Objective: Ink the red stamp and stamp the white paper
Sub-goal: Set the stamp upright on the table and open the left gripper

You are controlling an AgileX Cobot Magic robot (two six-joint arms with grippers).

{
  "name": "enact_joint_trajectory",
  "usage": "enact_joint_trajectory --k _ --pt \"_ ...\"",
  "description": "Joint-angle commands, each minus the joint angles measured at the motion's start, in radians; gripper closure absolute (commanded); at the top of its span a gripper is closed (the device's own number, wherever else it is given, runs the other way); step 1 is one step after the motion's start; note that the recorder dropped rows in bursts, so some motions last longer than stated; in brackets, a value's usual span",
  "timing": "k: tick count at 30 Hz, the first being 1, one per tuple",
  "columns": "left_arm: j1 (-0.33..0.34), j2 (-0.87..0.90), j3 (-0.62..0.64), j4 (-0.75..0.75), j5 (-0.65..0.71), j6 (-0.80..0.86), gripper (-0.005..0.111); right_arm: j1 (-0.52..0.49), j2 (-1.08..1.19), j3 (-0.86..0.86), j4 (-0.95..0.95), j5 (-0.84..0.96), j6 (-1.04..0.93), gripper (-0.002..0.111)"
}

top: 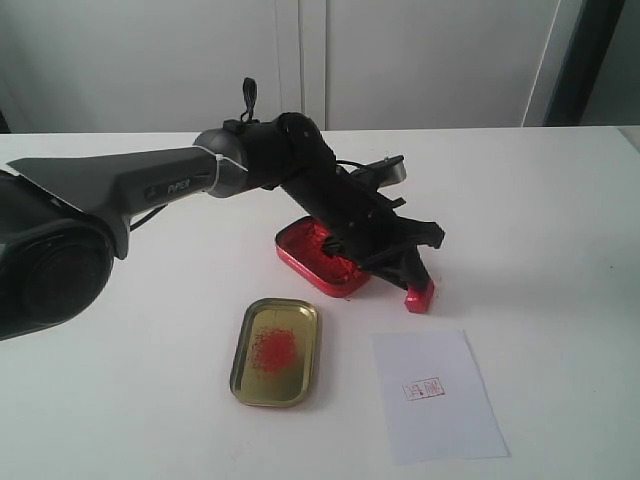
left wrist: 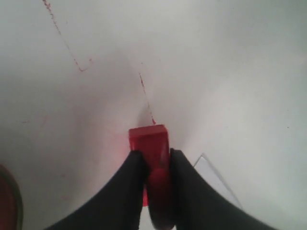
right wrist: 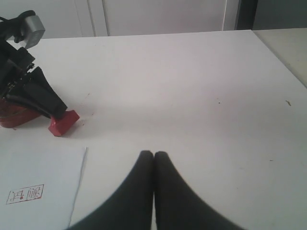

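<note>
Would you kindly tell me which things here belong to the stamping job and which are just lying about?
Job: red stamp, held by the left gripper; white paper; red ink tin.
Lying about: gold lid; right gripper, shut.

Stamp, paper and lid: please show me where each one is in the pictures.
stamp (top: 420, 297): exterior view, on its square base.
paper (top: 460, 425): exterior view, on its bare white lower part.
lid (top: 288, 385): exterior view, on bare gold metal inside the rim.
</note>
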Motion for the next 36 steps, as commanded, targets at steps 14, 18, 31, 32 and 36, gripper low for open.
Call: enact_joint_trajectory --k 14,18,31,32,36 --pt "0.033 -0.035 0.008 0.007 0.022 -0.006 0.072 -0.006 -0.004 0.004 -0.008 -0.014 -0.001 0.108" --pt "0.045 -0.063 0.008 0.046 0.022 -0.006 0.072 -0.006 -0.004 0.004 -0.008 -0.014 -0.001 0.108" --pt "0.045 -0.091 0.008 0.092 0.032 -0.006 0.073 -0.006 -0.004 0.004 -0.008 -0.014 -0.001 0.108" --pt "0.045 -0.091 0.008 0.092 0.035 -0.006 0.076 -0.006 -0.004 0.004 -0.008 -0.014 -0.001 0.108" --pt "0.045 -0.091 0.008 0.095 0.055 0.006 0.107 -0.006 -0.004 0.004 -0.008 -0.014 -0.001 0.108"
